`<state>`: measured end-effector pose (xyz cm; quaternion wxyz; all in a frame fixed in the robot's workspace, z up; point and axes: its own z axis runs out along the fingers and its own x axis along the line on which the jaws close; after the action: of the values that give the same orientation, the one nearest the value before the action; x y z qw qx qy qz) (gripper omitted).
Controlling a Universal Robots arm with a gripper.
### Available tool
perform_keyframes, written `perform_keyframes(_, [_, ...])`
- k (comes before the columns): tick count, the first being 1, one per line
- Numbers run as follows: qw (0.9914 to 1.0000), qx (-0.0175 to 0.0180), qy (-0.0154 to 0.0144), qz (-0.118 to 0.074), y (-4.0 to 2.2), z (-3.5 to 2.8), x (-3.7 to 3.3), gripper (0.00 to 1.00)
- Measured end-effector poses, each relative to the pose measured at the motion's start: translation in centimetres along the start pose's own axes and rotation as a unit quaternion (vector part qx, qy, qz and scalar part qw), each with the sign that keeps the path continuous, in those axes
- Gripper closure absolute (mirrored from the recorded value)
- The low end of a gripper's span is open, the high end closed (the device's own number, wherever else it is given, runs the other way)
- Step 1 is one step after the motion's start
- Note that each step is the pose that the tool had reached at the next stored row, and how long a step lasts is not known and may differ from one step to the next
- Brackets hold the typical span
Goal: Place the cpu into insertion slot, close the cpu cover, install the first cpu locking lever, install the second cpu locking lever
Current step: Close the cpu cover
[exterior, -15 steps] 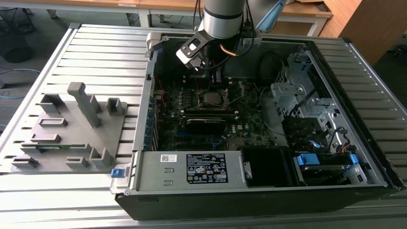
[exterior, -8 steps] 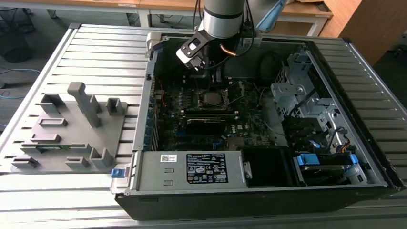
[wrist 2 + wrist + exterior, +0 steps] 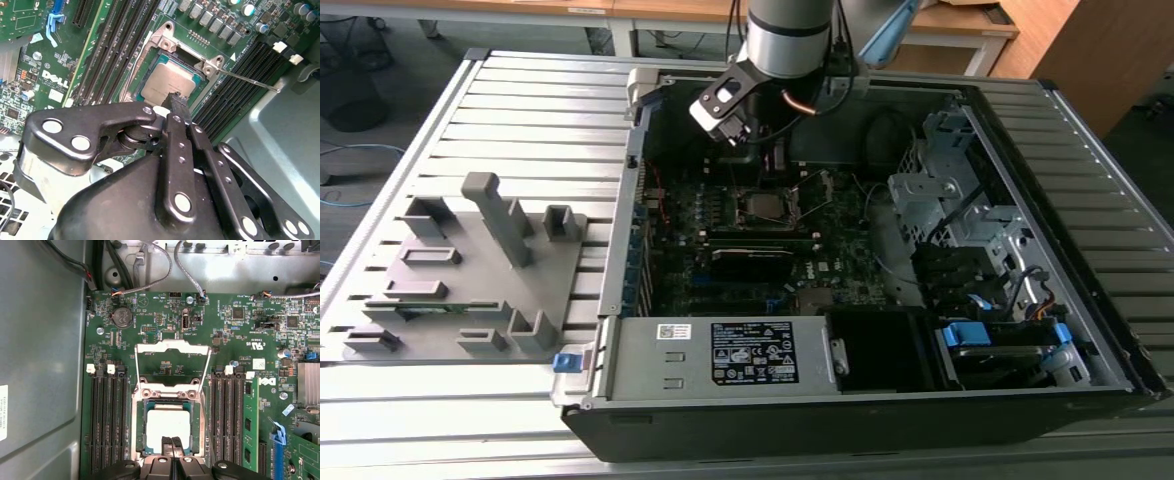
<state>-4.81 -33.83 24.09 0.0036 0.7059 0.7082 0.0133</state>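
Note:
The cpu (image 3: pixel 167 426) lies flat in the insertion slot (image 3: pixel 141 432), its dull grey metal top facing up. In the second wrist view the cpu (image 3: pixel 167 82) sits just beyond my fingertips. The cpu cover (image 3: pixel 172 346) is swung open beyond the socket, and bare board shows through its cut-out. Two thin wire locking levers (image 3: pixel 136 367) (image 3: pixel 206 367) stand released on either side; one lever (image 3: pixel 250 80) juts out over the memory slots. My gripper (image 3: pixel 172 442) (image 3: pixel 176 102) is shut and empty, its tips over the cpu's near edge. In the exterior view the gripper (image 3: pixel 736 130) hangs above the slot (image 3: pixel 765 205).
Long black memory slots (image 3: pixel 107 425) (image 3: pixel 227 425) flank the socket. A power supply (image 3: pixel 747 352) with a white-and-black label fills the case's front. Metal drive bays (image 3: pixel 961 230) and cables stand at the exterior view's right. A grey fixture tray (image 3: pixel 467 270) lies at the exterior view's left.

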Motion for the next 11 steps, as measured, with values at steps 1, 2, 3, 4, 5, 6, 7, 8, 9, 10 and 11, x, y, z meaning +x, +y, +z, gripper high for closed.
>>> perform_keyframes(1, [1.0,-0.0001,0.0001,0.0,0.0,-0.01,0.0,0.89])
perform_keyframes(2, [1.0,-0.0001,0.0001,0.0,0.0,-0.01,0.0,0.89])
perform_keyframes(3, [1.0,0.0,0.0,0.0,0.0,-0.05,0.0,0.89])
perform_keyframes(4, [1.0,0.0,0.0,0.0,0.0,-0.08,0.0,0.89])
perform_keyframes(5, [1.0,0.0,0.0,0.0,0.0,-0.08,0.0,0.89])
perform_keyframes(6, [1.0,0.0,0.0,0.0,0.0,-0.08,0.0,0.89])
perform_keyframes(7, [1.0,0.0001,-0.0001,0.0,0.0,-0.11,0.0,0.89])
perform_keyframes(8, [1.0,0.0001,-0.0002,0.0,0.0,-0.15,0.0,0.89])
perform_keyframes(9, [1.0,0.0001,-0.0002,0.0,0.0,-0.2,0.0,0.89])
perform_keyframes(10, [1.0,0.0,0.0,0.0,0.0,-0.23,0.0,0.89])
perform_keyframes(11, [1.0,0.0,0.0,0.0,0.01,-0.29,0.0,0.89])
